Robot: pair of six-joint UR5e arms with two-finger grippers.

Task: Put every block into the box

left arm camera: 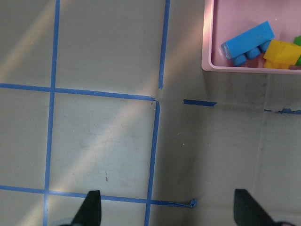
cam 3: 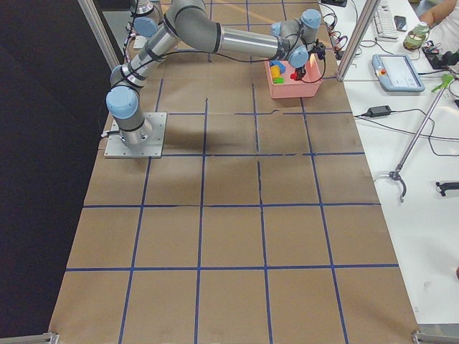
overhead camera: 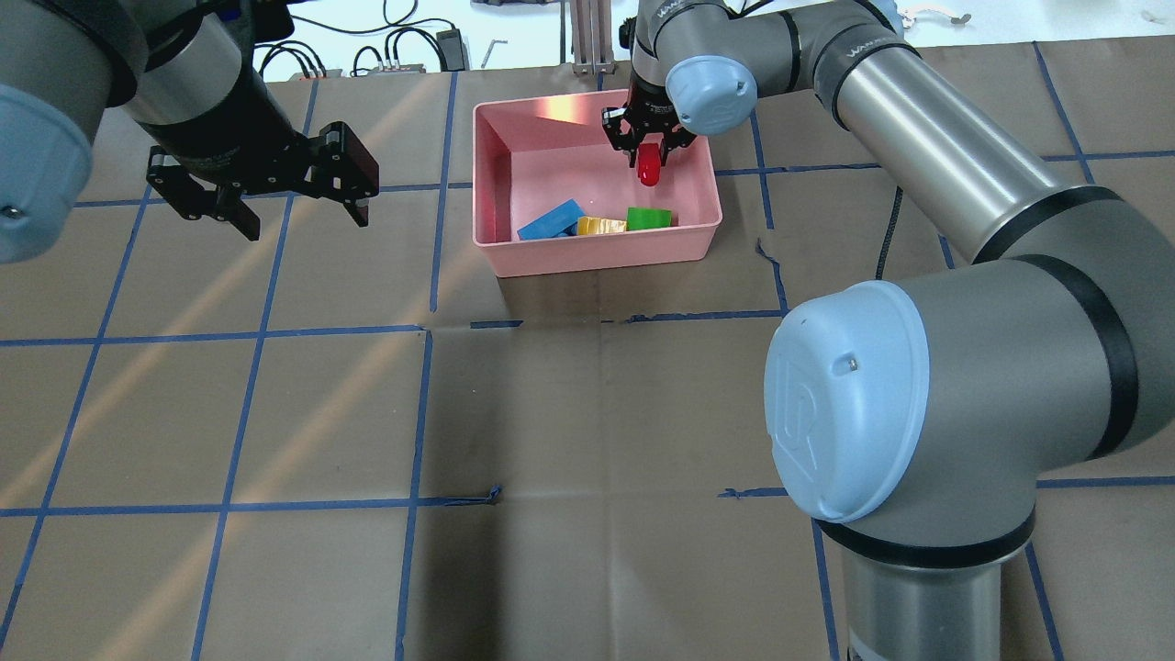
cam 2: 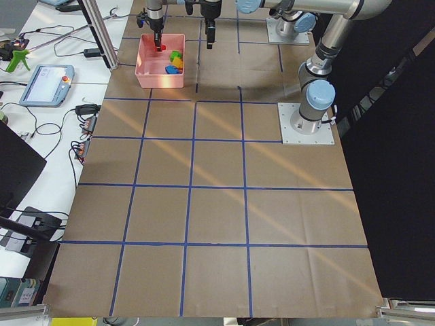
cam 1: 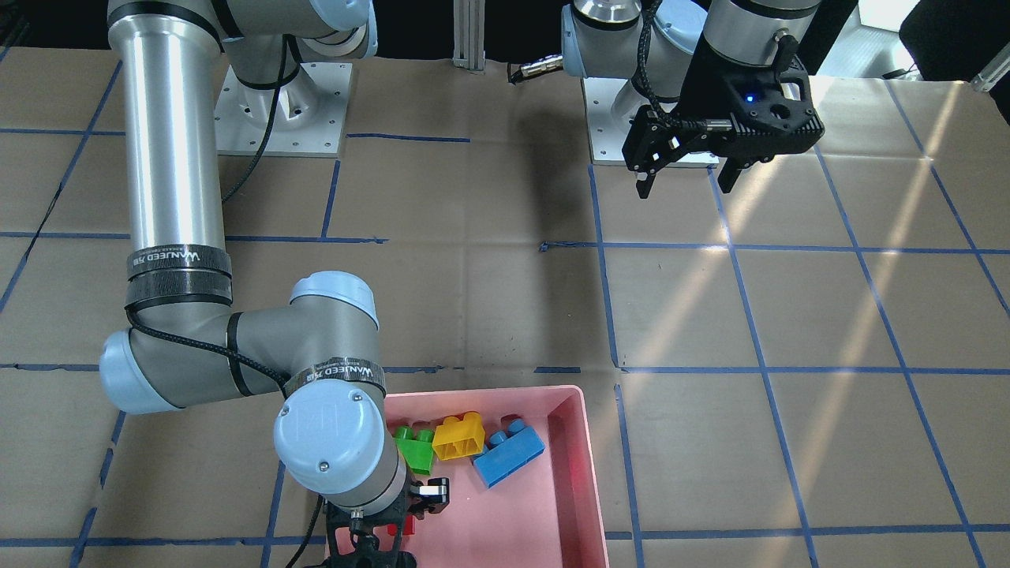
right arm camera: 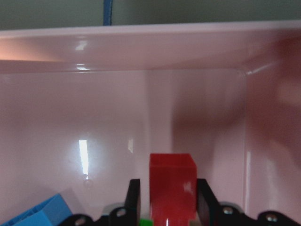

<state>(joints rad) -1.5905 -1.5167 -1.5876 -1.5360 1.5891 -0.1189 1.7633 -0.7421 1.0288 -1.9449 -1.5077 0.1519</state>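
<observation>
**Fingers [right arm camera: 134, 200] of right gripper [overhead camera: 649, 163] opening around red block [right arm camera: 172, 188] over box [overhead camera: 597, 259]**

1. Right gripper. The red block is upright, with one opening finger beside each side face and its lower part left clear below the fingertips. The gripper is positioned over the box interior, about midway between the walls nearest to and farthest from the robot. The floor under it appears bare, which is judged to be the reason for the position: a release there should not land on another block. Whether the block touches the floor cannot be told.

2. Box contents. The blue block [overhead camera: 551, 223], yellow block [overhead camera: 601, 226] and green block [overhead camera: 648, 218] are seen lying in a row along the wall nearest the robot. Blue and yellow are touching, and green is just beside yellow. All four blocks are thus accounted for, three in the box and one between the opening fingers.

3. Left gripper [overhead camera: 303, 220]. Its fingers are spread wide with nothing between them. It is held above the table [overhead camera: 551, 413], well apart from the box. It is judged to be parked there to leave the right arm unobstructed.

4. Status. Only finishing the release of the red block is judged outstanding. A block this small may cling to one finger or bounce, but the box walls should contain it.
</observation>
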